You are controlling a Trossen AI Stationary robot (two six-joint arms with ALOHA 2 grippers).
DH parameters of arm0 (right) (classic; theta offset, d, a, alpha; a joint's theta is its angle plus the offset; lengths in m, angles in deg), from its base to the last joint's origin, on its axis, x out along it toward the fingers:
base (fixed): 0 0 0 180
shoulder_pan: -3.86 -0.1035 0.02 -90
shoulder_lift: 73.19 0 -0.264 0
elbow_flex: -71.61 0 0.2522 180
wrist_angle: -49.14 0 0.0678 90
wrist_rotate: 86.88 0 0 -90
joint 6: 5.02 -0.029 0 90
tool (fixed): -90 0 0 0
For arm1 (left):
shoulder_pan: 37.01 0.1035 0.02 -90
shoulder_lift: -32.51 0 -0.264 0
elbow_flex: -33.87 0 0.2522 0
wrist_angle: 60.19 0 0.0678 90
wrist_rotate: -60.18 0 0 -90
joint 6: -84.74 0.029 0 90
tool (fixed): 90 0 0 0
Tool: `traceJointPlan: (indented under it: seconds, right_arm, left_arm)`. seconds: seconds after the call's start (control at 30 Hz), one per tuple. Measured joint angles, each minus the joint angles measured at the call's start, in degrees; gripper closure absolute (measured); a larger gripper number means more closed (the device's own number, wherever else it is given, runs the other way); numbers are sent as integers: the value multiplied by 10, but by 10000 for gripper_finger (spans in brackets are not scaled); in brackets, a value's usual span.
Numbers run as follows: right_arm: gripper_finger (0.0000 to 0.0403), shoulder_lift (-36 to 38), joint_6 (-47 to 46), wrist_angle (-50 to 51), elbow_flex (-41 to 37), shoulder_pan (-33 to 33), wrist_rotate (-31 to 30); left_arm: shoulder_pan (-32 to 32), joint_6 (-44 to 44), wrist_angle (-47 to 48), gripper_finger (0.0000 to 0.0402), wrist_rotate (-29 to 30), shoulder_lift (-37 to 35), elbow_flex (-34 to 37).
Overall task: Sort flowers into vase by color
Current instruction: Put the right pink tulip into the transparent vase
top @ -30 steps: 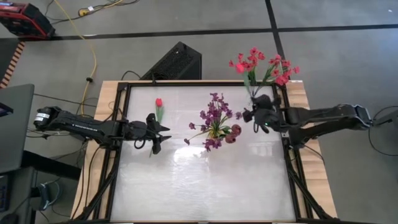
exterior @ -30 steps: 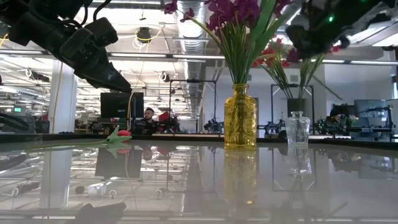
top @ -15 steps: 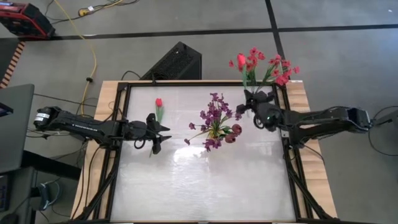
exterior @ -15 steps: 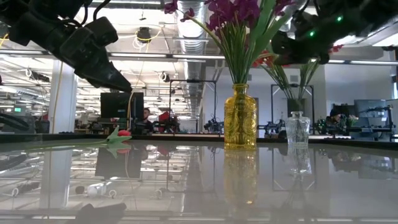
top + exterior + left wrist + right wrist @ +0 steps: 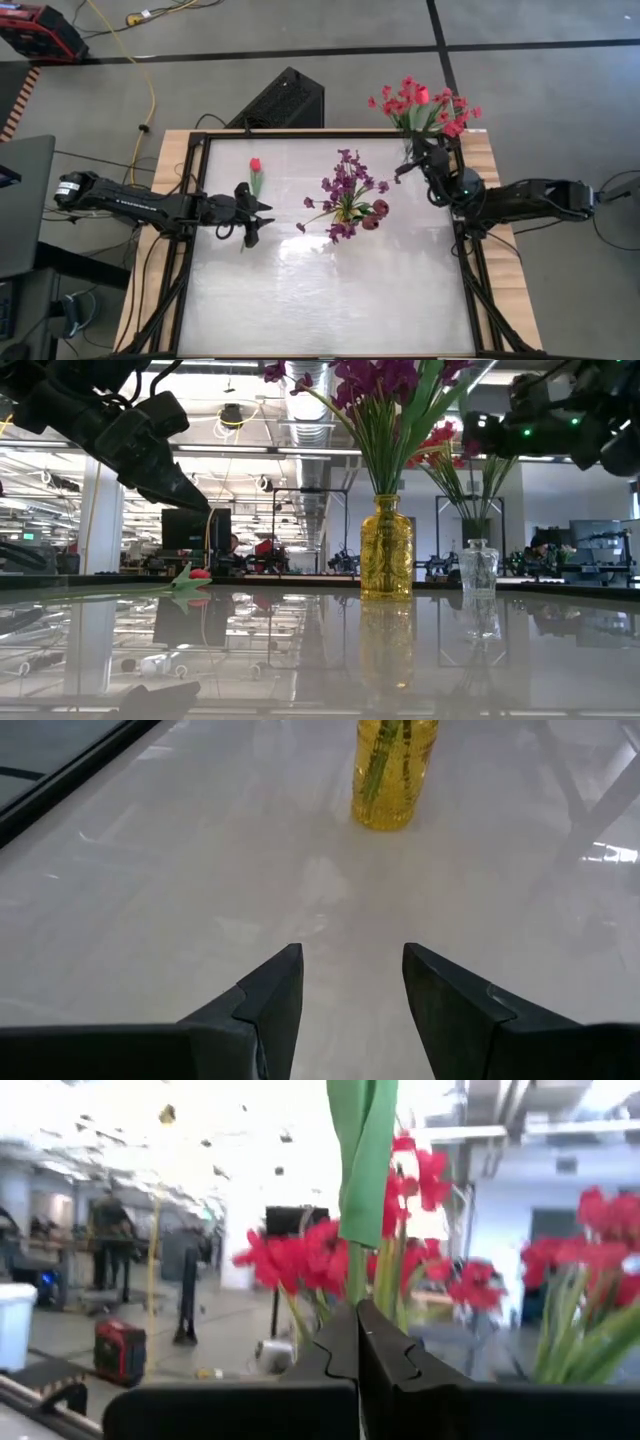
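Red blooms [image 5: 420,103] crowd the clear vase [image 5: 478,567]; purple ones fill the yellow vase [image 5: 386,547].
Right gripper [image 5: 358,1342] pinches a green stem [image 5: 362,1150] there; left gripper [image 5: 350,982] hovers apart, fingers spread, holding nothing.

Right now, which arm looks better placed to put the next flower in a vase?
The right: its gripper is shut on a red flower's stem beside the red bunch. The left gripper hovers open, empty.

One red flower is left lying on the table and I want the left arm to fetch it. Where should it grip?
Probably the thin green stem below the bloom of the single red flower. It lies flat, so come straight down from above with the left gripper, open beside it.
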Motion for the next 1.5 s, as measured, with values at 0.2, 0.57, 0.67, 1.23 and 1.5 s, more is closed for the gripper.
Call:
traceJointPlan:
  seconds: [0.2, 0.57, 0.67, 1.23, 1.5]
  right_arm:
    - [385, -35, 18, -55, -8, 45, 54]
    - [385, -126, 6, -116, -7, 102, 81]
    - [385, -141, -9, -116, -7, 103, 81]
    - [386, -138, 23, -116, -7, 97, 59]
    - [386, -133, 11, -111, -20, 97, 30]
  left_arm:
    - [11, -2, -22, 239, -1, 0, 0]
    - [14, -21, -21, 239, -4, 0, 0]
    - [14, -21, -20, 239, -3, 0, 0]
    - [38, -8, -21, 239, -3, 0, 0]
    - [45, -4, -20, 239, -3, 0, 0]
